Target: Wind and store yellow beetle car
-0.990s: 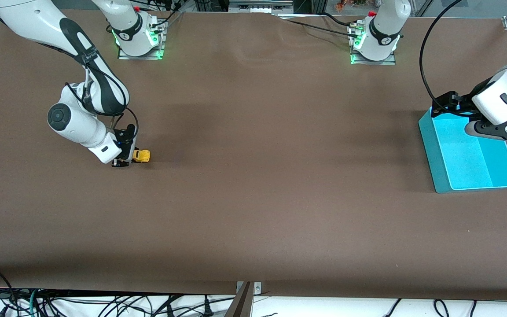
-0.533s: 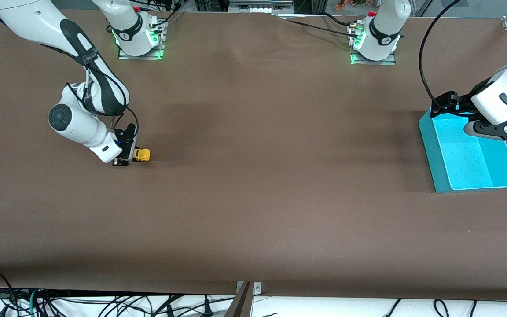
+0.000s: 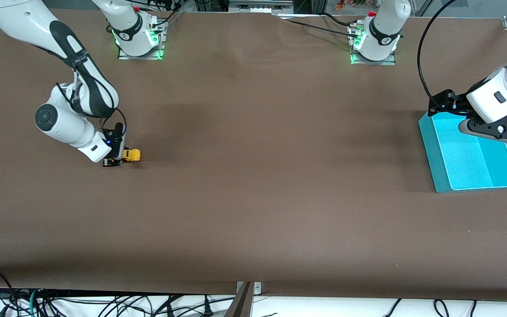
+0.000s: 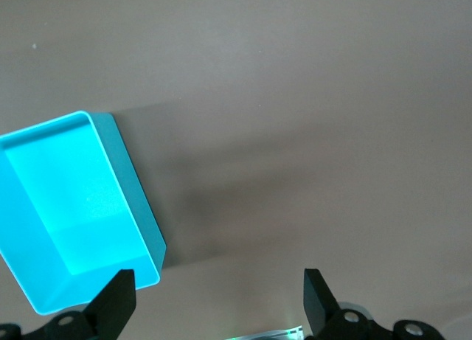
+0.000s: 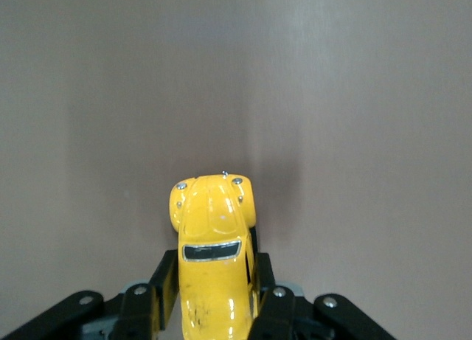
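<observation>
Brown table (image 3: 253, 176) first: we've got the turquoise bin (image 3: 473, 171) sitting empty out at about 3 o'clock in the front view, with the left gripper (image 4: 217, 299) waiting over it, fingers spread wide on nothing. Over at 9 o'clock our right gripper (image 3: 119, 157) is down at the tabletop with its fingers clamped on the sides of the yellow beetle car (image 3: 131, 155), nose pointing away from the wrist. So we'd guess we're in the winding bit, and the whole trip across to that bin isn't done yet.
</observation>
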Available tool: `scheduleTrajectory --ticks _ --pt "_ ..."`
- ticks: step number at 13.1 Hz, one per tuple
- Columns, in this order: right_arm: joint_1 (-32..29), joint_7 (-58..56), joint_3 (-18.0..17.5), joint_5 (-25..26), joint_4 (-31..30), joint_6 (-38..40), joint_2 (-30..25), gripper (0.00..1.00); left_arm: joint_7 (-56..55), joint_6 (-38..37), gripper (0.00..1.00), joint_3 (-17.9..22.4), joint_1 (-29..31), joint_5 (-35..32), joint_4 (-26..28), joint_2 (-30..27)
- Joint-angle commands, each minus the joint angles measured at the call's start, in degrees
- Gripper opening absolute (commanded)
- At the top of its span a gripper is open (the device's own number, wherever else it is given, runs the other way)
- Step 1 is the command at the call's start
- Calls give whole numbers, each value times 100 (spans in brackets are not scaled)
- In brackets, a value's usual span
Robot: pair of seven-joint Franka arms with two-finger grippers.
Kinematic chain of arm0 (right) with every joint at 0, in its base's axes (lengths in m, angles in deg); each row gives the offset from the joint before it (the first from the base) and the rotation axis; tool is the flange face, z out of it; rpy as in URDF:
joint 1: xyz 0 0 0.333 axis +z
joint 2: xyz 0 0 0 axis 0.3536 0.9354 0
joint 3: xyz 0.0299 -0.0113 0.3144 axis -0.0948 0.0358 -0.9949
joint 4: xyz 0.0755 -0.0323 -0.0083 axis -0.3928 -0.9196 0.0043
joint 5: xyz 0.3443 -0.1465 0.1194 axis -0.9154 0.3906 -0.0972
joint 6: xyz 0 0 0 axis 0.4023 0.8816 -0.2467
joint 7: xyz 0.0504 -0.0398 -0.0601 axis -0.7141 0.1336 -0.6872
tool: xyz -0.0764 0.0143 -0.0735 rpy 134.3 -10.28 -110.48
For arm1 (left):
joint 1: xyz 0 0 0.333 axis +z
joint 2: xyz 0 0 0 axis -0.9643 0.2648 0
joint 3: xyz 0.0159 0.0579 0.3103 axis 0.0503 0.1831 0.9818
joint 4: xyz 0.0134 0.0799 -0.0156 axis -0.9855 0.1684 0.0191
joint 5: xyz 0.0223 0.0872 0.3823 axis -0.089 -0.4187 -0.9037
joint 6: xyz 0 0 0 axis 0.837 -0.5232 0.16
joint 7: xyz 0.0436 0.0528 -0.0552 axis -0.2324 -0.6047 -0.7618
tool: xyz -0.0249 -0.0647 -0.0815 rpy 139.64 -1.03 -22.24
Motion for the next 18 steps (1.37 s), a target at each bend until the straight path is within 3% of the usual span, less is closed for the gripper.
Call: scheduleTrajectory --ticks 1,5,9,12,13,18 --pt "-404 -596 106 -55 -89 -50 106 0 779 -55 100 5 -28 57 -171 117" --pt "-642 -1519 554 -73 -45 -6 133 0 2413 -55 100 14 16 57 -171 161" --pt "-678 -1512 537 -73 87 116 98 4 4262 -55 100 14 34 66 -171 266" --pt "-669 -1468 318 -73 437 458 80 79 4334 -55 100 5 -28 66 -171 354" --pt "-669 -1460 239 -82 578 625 71 100 4334 -63 100 5 -89 57 -171 372" --pt "-660 -846 -16 -47 1114 1599 -349 100 4334 -81 100 5 -90 162 -163 477"
